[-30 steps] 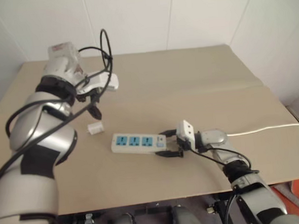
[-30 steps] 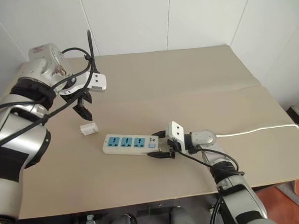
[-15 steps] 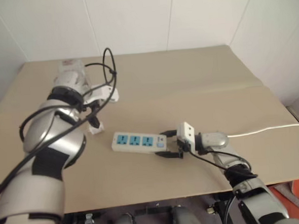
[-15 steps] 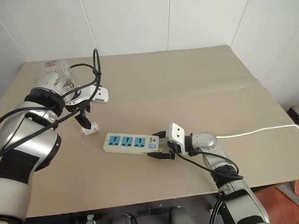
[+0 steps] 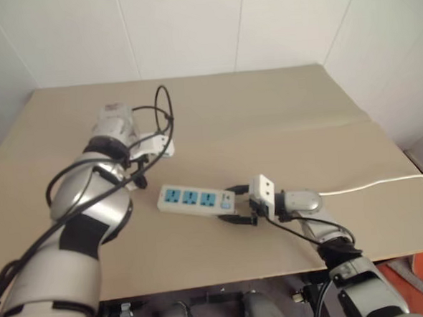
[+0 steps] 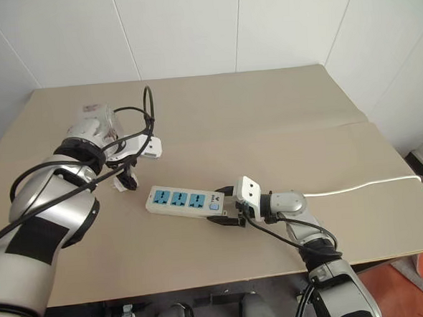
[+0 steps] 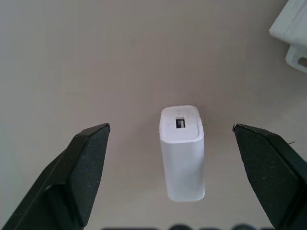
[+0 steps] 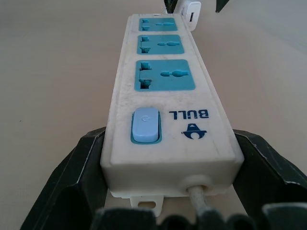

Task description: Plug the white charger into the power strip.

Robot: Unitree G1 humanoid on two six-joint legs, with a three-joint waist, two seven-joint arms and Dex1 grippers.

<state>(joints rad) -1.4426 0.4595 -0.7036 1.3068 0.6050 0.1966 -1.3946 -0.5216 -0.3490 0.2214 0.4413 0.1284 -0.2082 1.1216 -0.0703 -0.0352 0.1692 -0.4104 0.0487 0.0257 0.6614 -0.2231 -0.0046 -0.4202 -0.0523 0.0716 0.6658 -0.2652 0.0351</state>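
Note:
The white charger [image 7: 181,151] lies on the table, its port end showing in the left wrist view. My left gripper [image 7: 170,128] points down over it, open, with one black finger on each side and a gap to both. In the right eye view the left gripper [image 6: 127,181] hangs just left of the power strip [image 6: 182,201]. That strip is a long white bar with three blue sockets and a blue switch [image 8: 145,125]. My right gripper [image 6: 227,206] is shut on the strip's switch end, with its fingers [image 8: 79,167] pressed to both long sides.
The strip's thin white cord [image 6: 364,185] runs right across the tan table [image 6: 266,112] toward its right edge. A seam crosses the tabletop on the right half. White walls stand behind the table's far edge.
My left hand has come down toward the table, from above the charger to straddling it. The right gripper and the power strip have stayed in place.

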